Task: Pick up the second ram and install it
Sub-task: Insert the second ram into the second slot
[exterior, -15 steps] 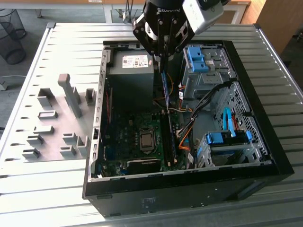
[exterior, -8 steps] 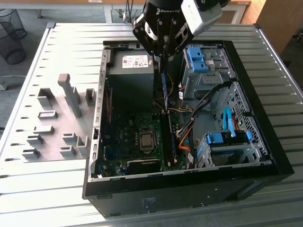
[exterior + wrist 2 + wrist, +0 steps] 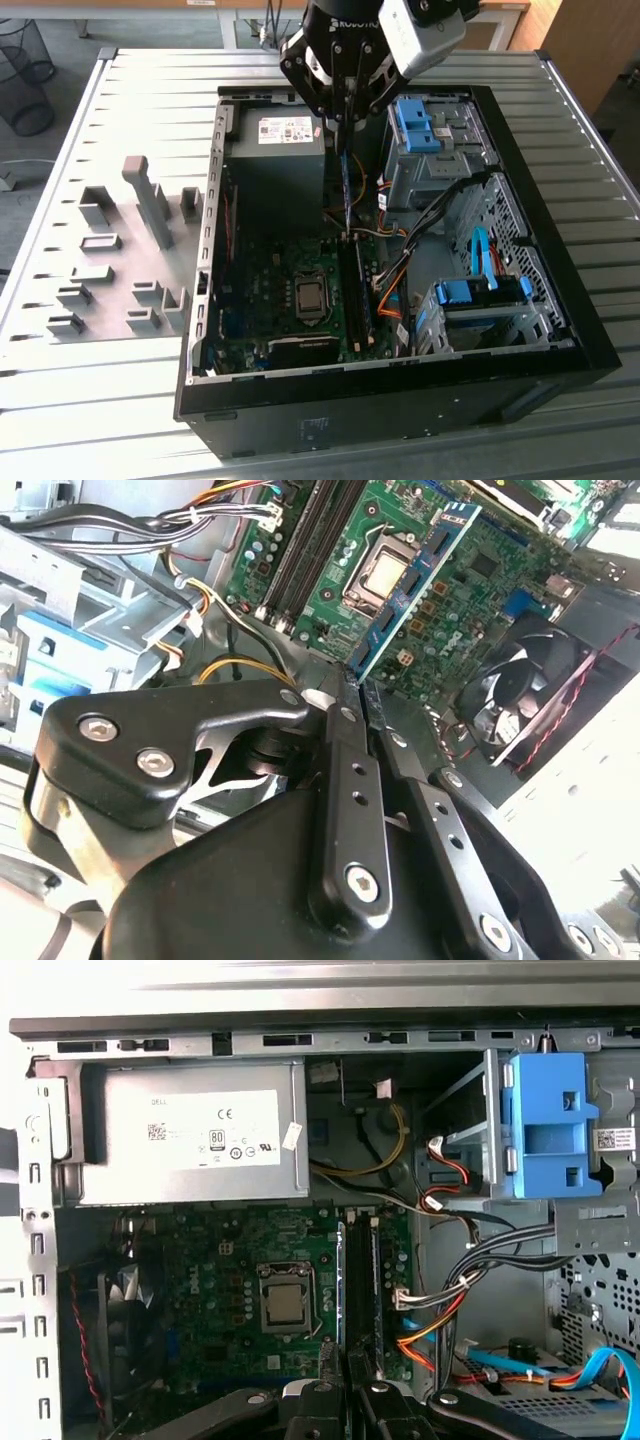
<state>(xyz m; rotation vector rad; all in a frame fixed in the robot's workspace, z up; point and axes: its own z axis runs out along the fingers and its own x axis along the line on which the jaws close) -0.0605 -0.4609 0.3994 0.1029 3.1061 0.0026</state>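
The black claw (image 3: 355, 695) pinches the thin blue circuit-board ram stick (image 3: 410, 590) edge-on above the green motherboard's black memory slots (image 3: 355, 290); any tilt could jam it.

Cables (image 3: 400, 262) (orange, black) beside memory slots (image 3: 353, 300)

exterior high overview, wrist views near motherboard (image 3: 250, 1260)
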